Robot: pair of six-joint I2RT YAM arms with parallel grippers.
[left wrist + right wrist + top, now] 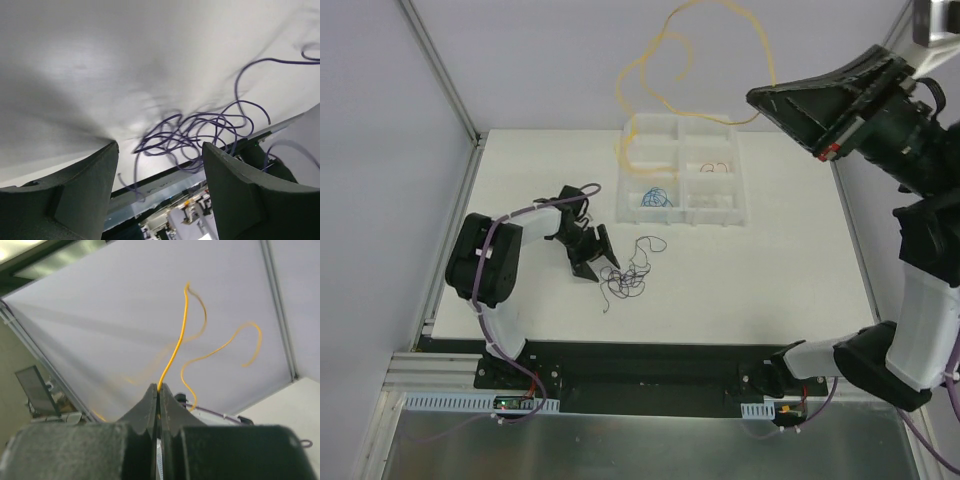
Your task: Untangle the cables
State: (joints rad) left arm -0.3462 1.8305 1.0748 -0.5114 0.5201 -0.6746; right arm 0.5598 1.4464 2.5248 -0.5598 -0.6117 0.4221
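Note:
A curly dark purple cable point(628, 272) point(200, 130) lies on the white table just right of my left gripper point(594, 251) point(160, 150), which stands open beside it with nothing between its fingers. High above the table, my right gripper point(762, 99) point(159, 388) is shut on a long yellow cable point(665, 60) point(175, 352), partway along it. That yellow cable hangs in loops in the air. A blue cable point(655, 197) and a red cable point(716, 166) lie in separate tray compartments.
The compartment tray stands at the back middle of the table. Grey walls and metal frame rails point(440, 70) close in the left and right sides. A black rail with both arm bases point(650, 365) runs along the near edge.

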